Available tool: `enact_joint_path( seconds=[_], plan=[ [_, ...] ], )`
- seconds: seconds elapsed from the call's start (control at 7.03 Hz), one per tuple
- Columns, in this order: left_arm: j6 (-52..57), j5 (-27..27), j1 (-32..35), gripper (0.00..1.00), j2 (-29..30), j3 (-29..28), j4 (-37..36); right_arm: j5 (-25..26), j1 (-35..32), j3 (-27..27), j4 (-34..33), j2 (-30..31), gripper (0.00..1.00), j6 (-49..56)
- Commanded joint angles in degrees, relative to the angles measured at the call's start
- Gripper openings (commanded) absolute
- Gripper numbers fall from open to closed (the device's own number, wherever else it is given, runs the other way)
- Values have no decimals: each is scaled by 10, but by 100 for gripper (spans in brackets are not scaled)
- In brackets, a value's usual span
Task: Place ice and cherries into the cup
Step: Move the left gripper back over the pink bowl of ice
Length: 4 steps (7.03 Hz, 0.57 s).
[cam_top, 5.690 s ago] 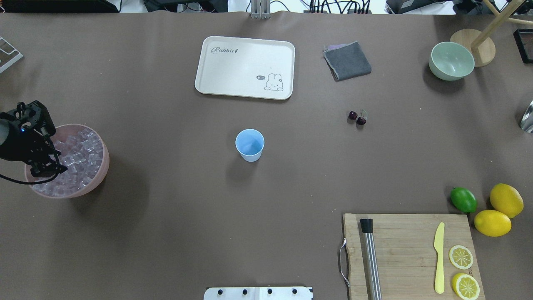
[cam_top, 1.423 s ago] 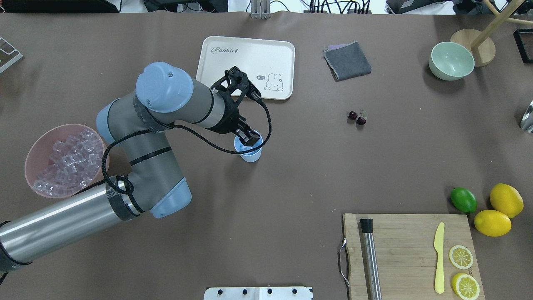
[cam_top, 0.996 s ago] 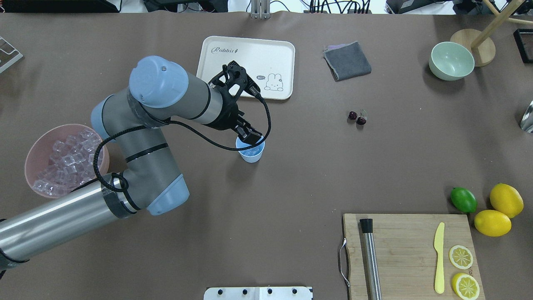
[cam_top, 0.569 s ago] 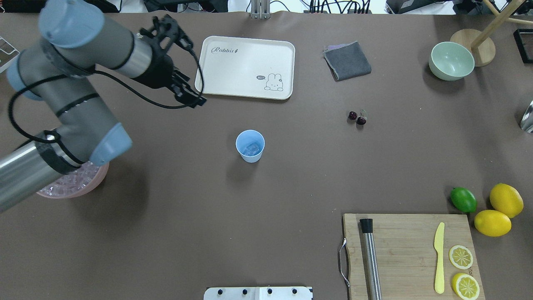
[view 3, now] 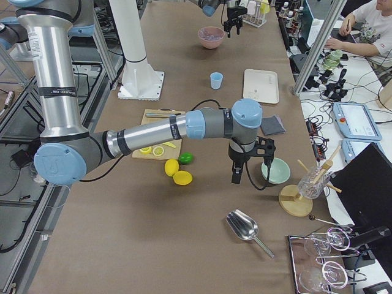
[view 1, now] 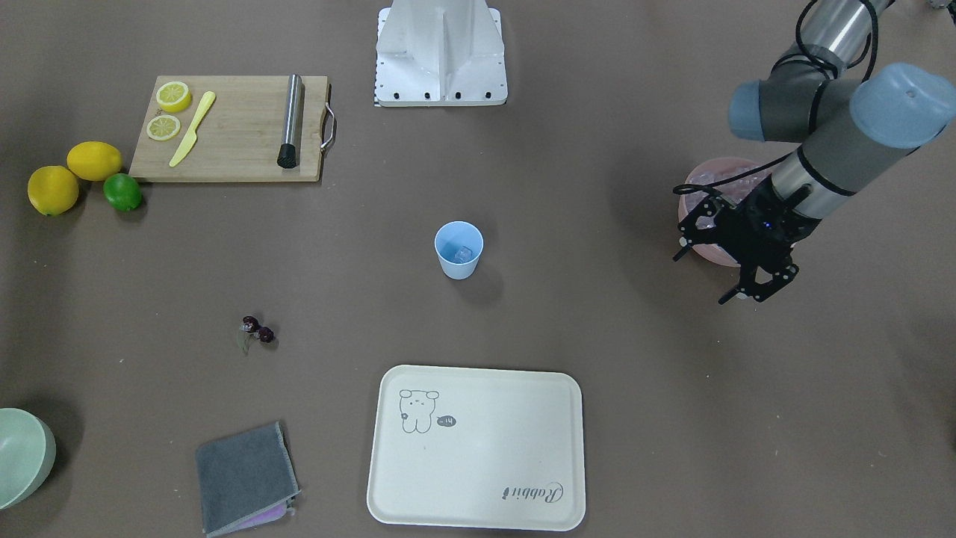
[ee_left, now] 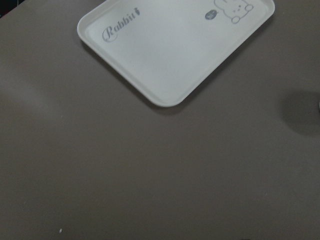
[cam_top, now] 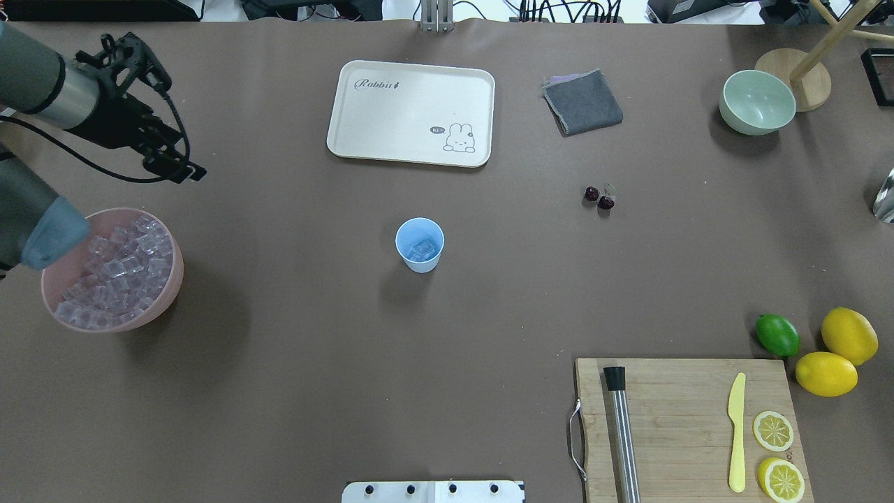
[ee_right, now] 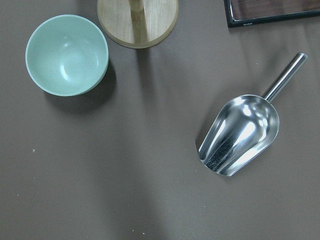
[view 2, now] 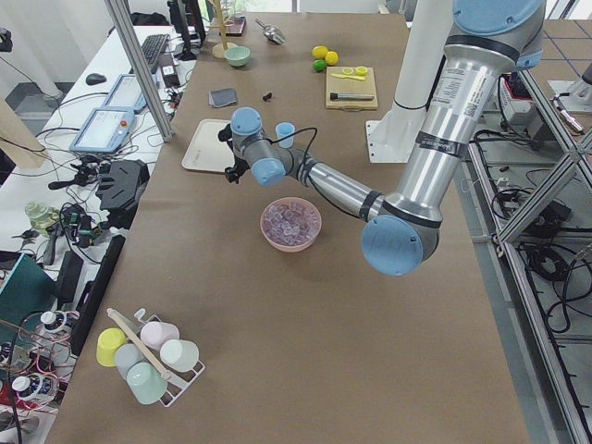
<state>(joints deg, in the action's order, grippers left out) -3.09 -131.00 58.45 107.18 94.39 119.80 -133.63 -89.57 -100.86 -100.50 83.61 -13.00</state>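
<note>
**A:** Plenty of ice (cam_top: 115,269) fills the pink bowl (cam_top: 179,274) by the left edge of the table (cam_top: 293,391). At least one cube sits in the cup (cam_top: 419,244), upright at mid-table. Where are the left jaws?

**B:** Over bare table near the left edge, just past the pink bowl on its far side, spread apart and holding nothing. For another cube the trip is short: the pink bowl lies just toward the robot from them.

**A:** And the cherries (cam_top: 599,198)?

**B:** On the table between the cup and the right edge, a little toward the far edge and well apart from the cup. The pair lies slantwise, one fruit to the far left and the other to the near right. The pale stem is on the far-right side.

**A:** Which arm suits them?

**B:** I'd say the right arm (view 3: 184,125). It hangs toward the far right corner, over the green bowl (ee_right: 67,54) and the metal scoop (ee_right: 240,132), so the cherries lie to its left, toward mid-table. The left jaws are well apart from them, across the table.

**A:** Are the right jaws spread or closed?

**B:** Spread. Only a side view shows them.
</note>
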Motion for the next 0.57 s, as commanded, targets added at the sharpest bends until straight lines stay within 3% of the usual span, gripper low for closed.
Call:
enact_joint_path(
  seconds=[0.0,0.43],
  plan=[
    [82,-55,40,87,-47,6,1,0,0,0,14,-1,100,2],
    [135,-47,40,83,-97,26,2,0,0,4,15,-2,100,2]
  ],
)
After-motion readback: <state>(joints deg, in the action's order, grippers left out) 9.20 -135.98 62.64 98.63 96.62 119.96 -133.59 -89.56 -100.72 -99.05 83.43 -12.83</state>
